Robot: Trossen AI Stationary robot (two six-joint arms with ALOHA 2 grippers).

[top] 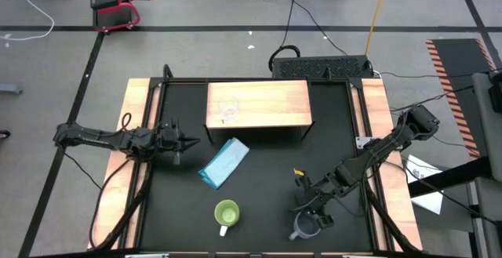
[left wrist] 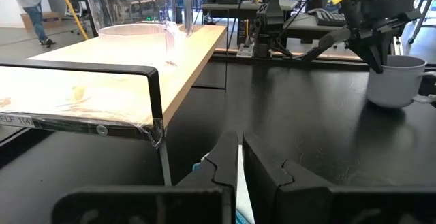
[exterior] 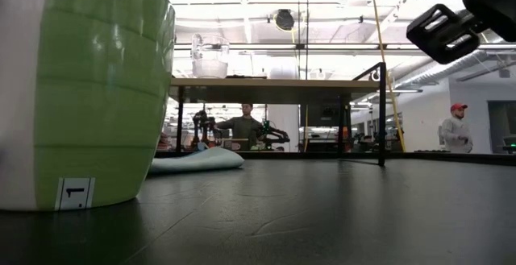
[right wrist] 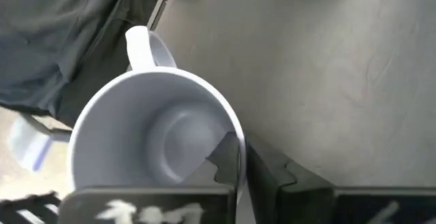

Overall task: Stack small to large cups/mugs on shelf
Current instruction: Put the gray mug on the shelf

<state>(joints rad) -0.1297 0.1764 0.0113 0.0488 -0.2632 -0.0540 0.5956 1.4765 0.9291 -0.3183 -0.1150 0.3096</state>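
Observation:
The clear glass cup (top: 228, 110) stands on the light-wood shelf (top: 271, 101) at the table's far side; it also shows in the left wrist view (left wrist: 139, 13). The lime-green mug (top: 227, 213) stands upright near the front edge, and it fills the left of the low view (exterior: 81, 96). The grey-blue mug (top: 304, 228) stands at the front right under my right gripper (top: 312, 217), which is shut on it. My left gripper (top: 188, 140) is shut and empty, level above the table left of the shelf. My right gripper holds the grey-blue mug's rim (right wrist: 237, 137) on the side opposite the handle (right wrist: 139, 47). One finger (right wrist: 223, 157) is inside the mug and the other (right wrist: 272, 173) outside. The fingers come from above, pointing down. The mug stands upright with its base on the table (left wrist: 398, 81).
A light blue folded cloth (top: 224, 162) lies between the shelf and the green mug, just ahead of my left gripper (left wrist: 240, 163). Wooden strips (top: 137, 117) run along the table's sides. People stand in the room beyond the table (exterior: 457, 128).

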